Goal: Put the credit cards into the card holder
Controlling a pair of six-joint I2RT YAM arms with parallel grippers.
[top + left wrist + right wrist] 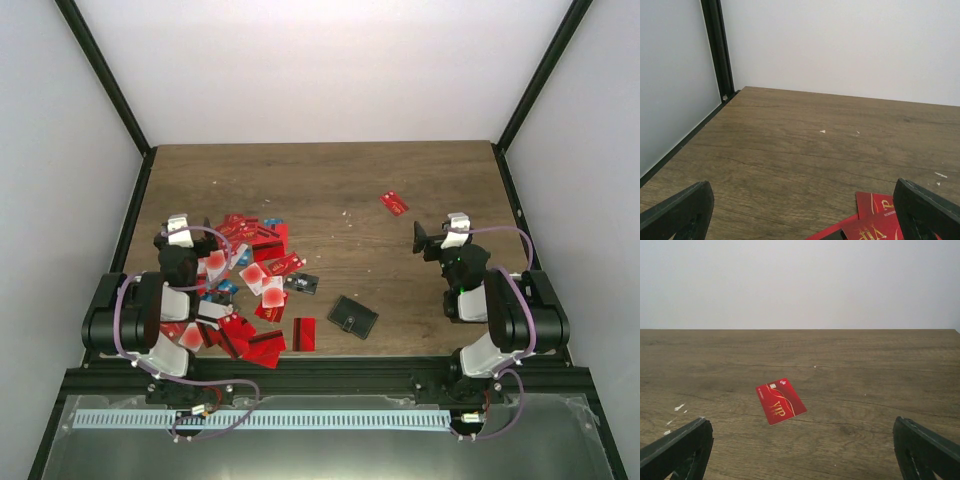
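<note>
Card holder [352, 317] | between 7 and 8 o'clock of right tool [437, 234], the nearer arm | credit cards [255, 275] heaped beside left tool [178, 230] | both tools wide, empty

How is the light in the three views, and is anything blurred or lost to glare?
Top external: soft even light, faint shadows; pale areas on several credit cards are printed design, not glare. Left wrist: table grain sharp, the fingers dark and nearly without detail. Right wrist: the lone red card is sharp, its VIP print readable; no glare.
</note>
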